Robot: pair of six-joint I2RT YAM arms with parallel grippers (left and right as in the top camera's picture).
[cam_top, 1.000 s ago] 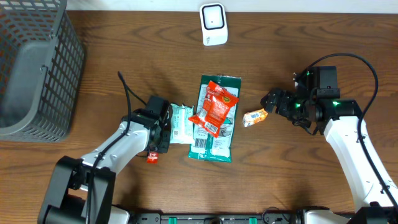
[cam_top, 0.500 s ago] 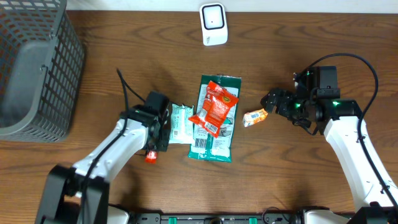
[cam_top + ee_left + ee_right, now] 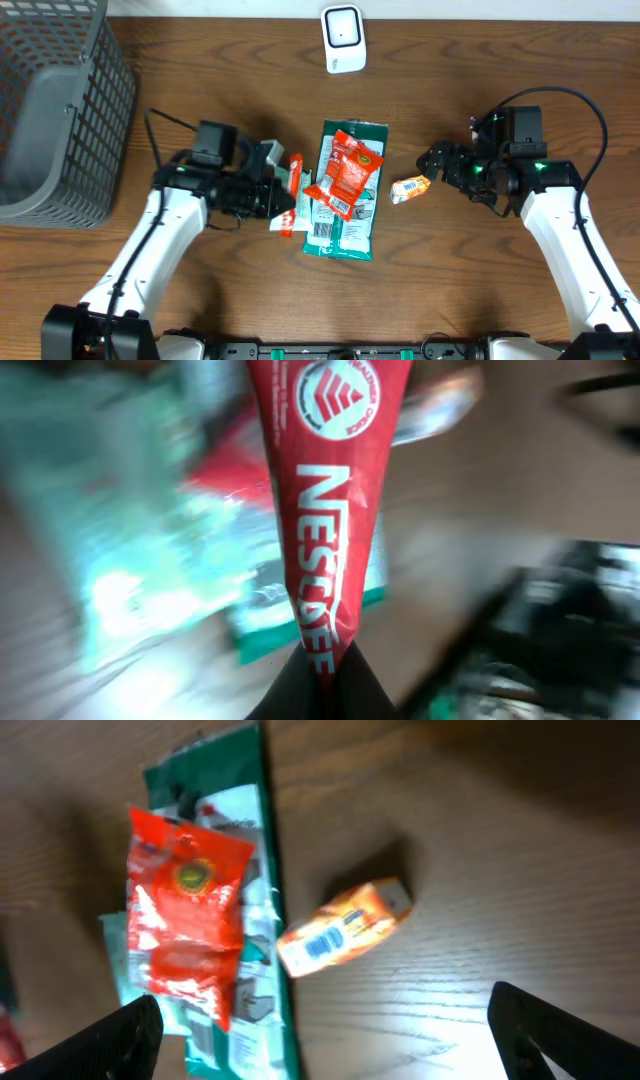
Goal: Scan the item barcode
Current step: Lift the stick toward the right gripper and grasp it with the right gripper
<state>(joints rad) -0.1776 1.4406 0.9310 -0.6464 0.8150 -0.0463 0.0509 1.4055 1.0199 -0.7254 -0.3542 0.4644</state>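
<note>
Brown wooden table filled the overhead view, with a grey mesh basket at its far left corner and a white scanner standing at the far edge near the middle. At the centre lay a green packet with a red-orange packet resting on top of it. The left gripper was clamped on one end of a red coffee sachet, which sat just left of the green packet and well short of the scanner. Seen from the left wrist, the sachet rose from between the closed fingertips, white lettering running down it, everything behind it blurred. The right gripper had its jaws spread wide and held nothing. It stood near a small orange packet, which lay flat on the wood between that gripper and the green packet, touching neither.
</note>
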